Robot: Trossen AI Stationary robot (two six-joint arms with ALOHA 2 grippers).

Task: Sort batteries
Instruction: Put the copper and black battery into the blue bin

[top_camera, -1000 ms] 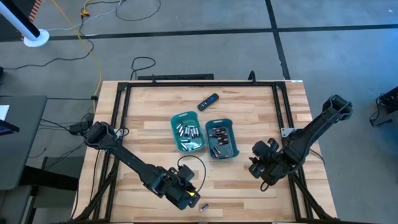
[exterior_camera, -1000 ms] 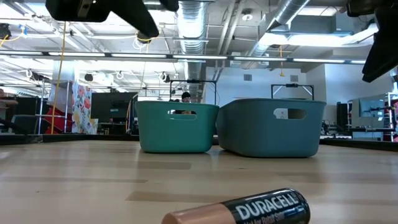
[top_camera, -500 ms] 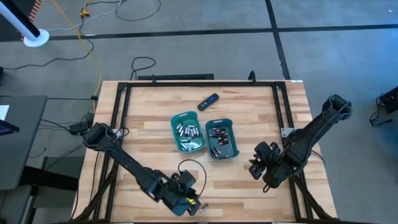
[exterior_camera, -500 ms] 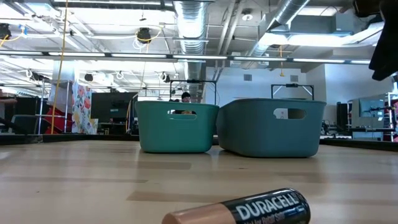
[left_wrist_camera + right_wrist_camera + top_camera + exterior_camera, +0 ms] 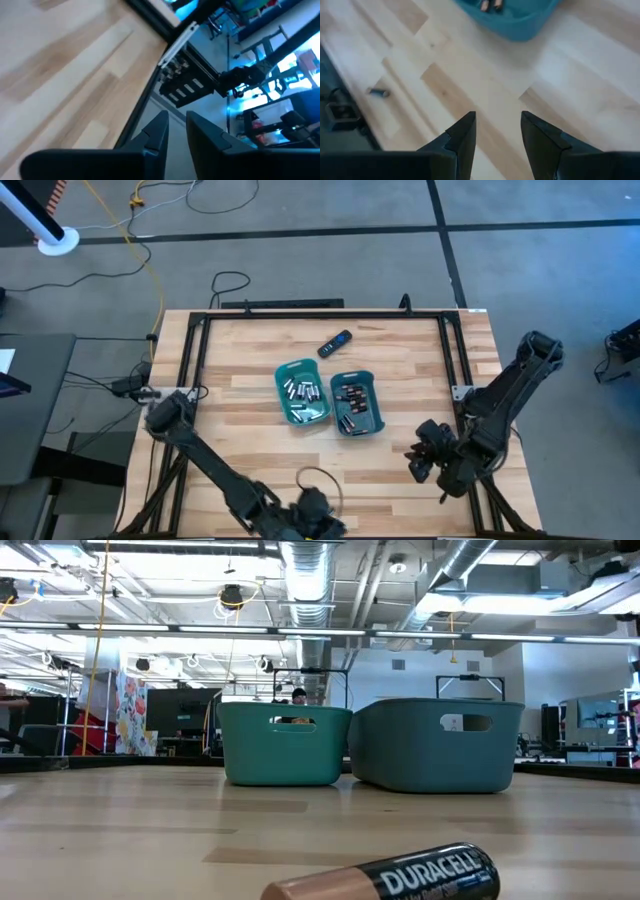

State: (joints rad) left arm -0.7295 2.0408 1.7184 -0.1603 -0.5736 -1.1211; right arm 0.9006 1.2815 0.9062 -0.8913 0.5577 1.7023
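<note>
The wooden table [image 5: 400, 360] carries two teal trays [image 5: 303, 392] side by side at its middle, both holding batteries [image 5: 350, 395], and one more battery [image 5: 400, 878] lies loose near the front edge. The right gripper [image 5: 496, 131] hovers spread over bare wood at the front right. The left gripper [image 5: 176, 131] sits at the front edge with its fingers nearly together, nothing between them.

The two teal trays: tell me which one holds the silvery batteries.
The left tray, nearer the left arm. Its batteries are silvery-grey; the right tray holds dark ones with coppery ends.
</note>
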